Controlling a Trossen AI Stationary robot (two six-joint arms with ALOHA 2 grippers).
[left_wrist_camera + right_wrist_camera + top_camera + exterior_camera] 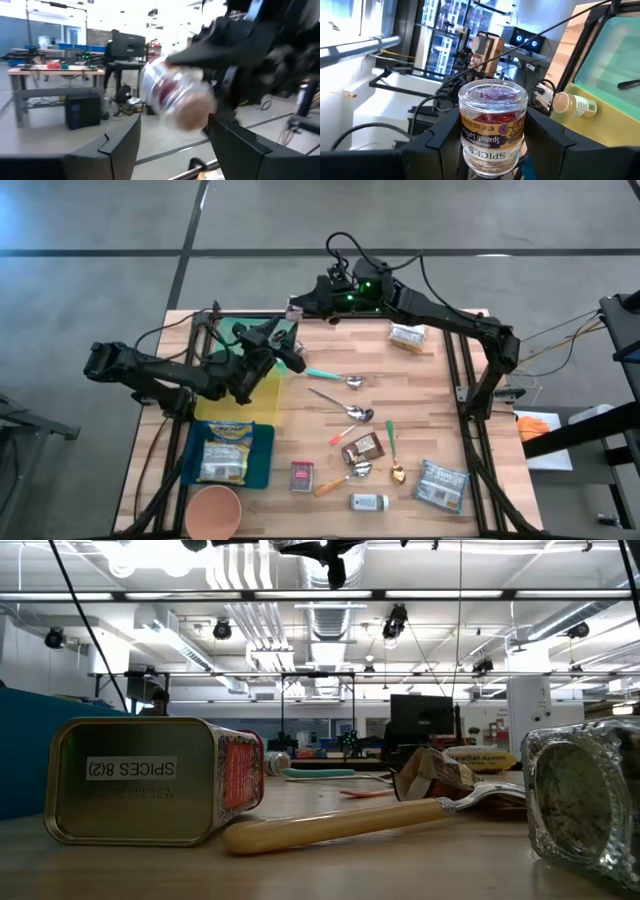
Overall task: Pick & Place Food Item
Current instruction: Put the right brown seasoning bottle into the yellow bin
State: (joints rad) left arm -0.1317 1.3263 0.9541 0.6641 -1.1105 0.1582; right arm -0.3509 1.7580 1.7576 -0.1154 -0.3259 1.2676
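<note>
A glass saffron spice jar (492,127) is held in the right gripper's (492,150) jaws, label inverted, at the upper centre of the overhead frame above the tabletop (440,410). The left gripper (290,358), centre-left, has its jaws parted and unladen.

Right claw (492,150) clamped, left claw (172,145) parted
</note>
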